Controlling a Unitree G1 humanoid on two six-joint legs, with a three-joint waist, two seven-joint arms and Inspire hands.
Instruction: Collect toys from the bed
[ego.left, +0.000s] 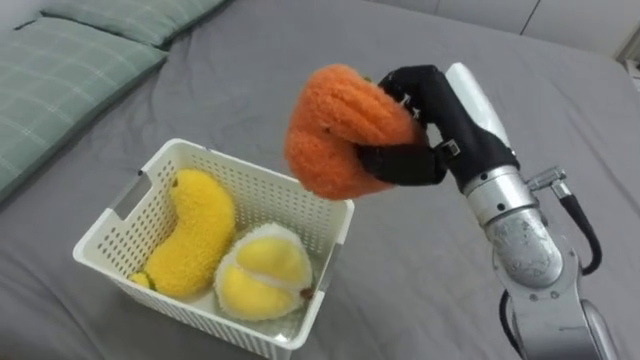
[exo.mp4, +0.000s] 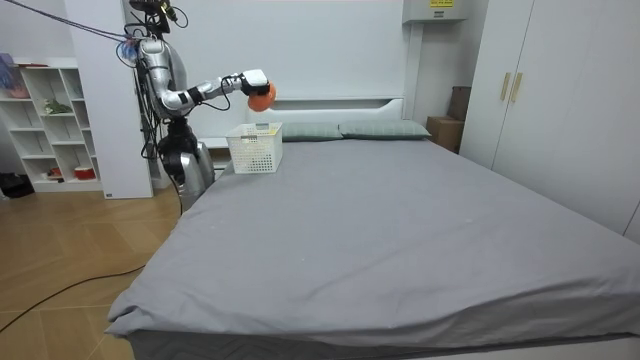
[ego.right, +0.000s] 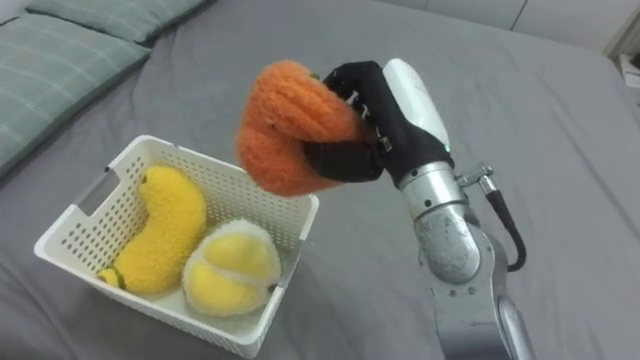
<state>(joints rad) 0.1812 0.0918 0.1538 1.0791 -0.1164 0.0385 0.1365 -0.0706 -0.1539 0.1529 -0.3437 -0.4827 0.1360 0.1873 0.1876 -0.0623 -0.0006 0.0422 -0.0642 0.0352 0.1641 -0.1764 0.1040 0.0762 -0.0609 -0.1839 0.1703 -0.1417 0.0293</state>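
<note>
My right hand (ego.left: 420, 125) (ego.right: 365, 125) is shut on a fuzzy orange plush toy (ego.left: 335, 130) (ego.right: 285, 130), holding it in the air just above the far right corner of a white plastic basket (ego.left: 305, 205) (ego.right: 95, 195). The basket rests on the grey bed and holds a yellow banana plush (ego.left: 195, 235) (ego.right: 160, 230) on the left and a round yellow-and-white fruit plush (ego.left: 262, 272) (ego.right: 228, 270) on the right. In the room view I stand at the side of the bed near its head, right hand (exo.mp4: 245, 80) stretched out with the orange toy (exo.mp4: 261, 97) over the basket (exo.mp4: 255, 148).
Green checked pillows (ego.left: 70, 85) (ego.right: 55, 65) lie at the head of the bed, left of the basket. The grey sheet (ego.left: 400, 260) stretches wide to the right. White shelves (exo.mp4: 55, 120) and a wardrobe (exo.mp4: 540, 90) line the walls.
</note>
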